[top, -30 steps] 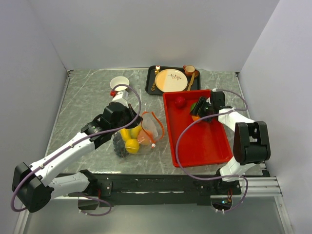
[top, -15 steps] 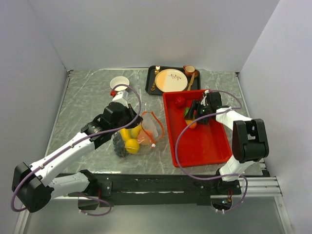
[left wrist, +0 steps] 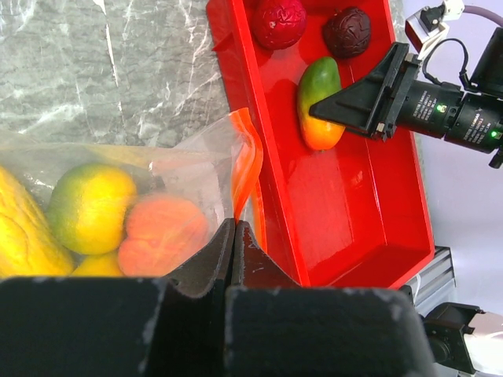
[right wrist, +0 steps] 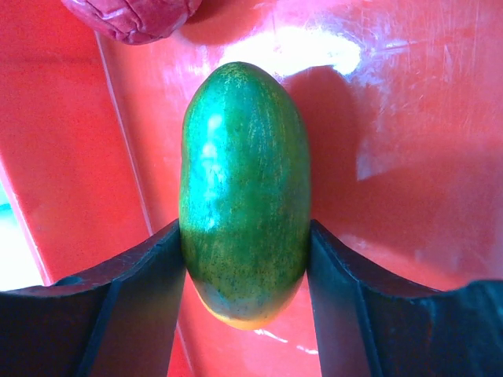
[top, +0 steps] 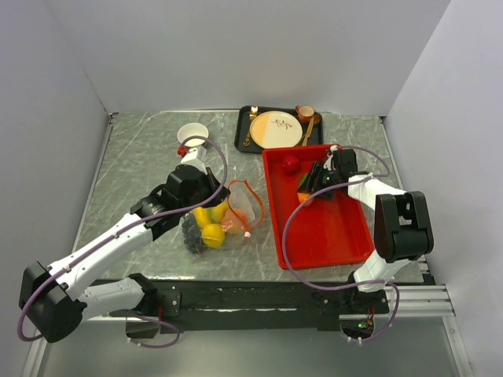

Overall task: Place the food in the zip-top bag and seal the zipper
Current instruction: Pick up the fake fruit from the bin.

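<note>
The clear zip-top bag [top: 240, 206] lies left of the red tray [top: 330, 236], its orange-red zipper [top: 250, 191] forming an open loop. It holds a lemon [top: 212, 233], a peach [left wrist: 161, 232], a yellow-green fruit [left wrist: 90, 206] and dark grapes [top: 192, 232]. My left gripper [left wrist: 233, 228] is shut on the bag's mouth edge by the zipper [left wrist: 245, 161]. My right gripper [right wrist: 245, 259] is shut on the orange-green mango [right wrist: 244, 188] inside the tray [left wrist: 369, 196], low over its floor. The red apple [top: 290, 163] and dark plum [left wrist: 346, 30] sit at the tray's far end.
A black tray with a cream plate and cutlery [top: 275, 128] and a cup [top: 305, 112] stands behind the red tray. A white bowl [top: 192, 132] and a small red item [top: 182, 149] are at the far left. Walls close in on three sides.
My right gripper has moved left inside the tray and closed on the mango. The left arm and the bag have not moved.
</note>
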{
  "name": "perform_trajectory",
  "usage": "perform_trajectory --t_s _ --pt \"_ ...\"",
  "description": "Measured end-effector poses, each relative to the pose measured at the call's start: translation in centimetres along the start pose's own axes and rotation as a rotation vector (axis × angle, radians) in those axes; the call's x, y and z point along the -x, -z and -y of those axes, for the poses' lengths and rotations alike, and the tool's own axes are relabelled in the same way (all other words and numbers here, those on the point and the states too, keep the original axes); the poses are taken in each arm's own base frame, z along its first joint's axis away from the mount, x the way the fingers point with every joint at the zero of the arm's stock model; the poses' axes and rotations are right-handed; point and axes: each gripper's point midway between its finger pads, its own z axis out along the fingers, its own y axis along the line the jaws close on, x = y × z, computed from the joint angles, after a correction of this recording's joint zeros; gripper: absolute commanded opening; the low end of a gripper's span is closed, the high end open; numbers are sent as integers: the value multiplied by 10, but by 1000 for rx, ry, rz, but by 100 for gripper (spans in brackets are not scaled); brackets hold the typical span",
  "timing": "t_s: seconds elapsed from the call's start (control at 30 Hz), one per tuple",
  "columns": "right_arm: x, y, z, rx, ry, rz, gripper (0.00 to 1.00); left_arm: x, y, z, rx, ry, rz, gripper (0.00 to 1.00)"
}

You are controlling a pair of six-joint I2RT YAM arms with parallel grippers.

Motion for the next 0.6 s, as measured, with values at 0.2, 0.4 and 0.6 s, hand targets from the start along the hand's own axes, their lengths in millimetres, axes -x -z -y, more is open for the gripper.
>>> perform_trajectory --t_s 0.2,0.4,0.6 --pt "-1 2 -2 5 -1 -6 24 2 2 1 -6 0 6 1" --pt "8 29 -35 119 33 35 24 2 3 1 -7 0 7 1" --pt "15 62 -90 263 159 42 25 2 3 1 -6 0 6 1"
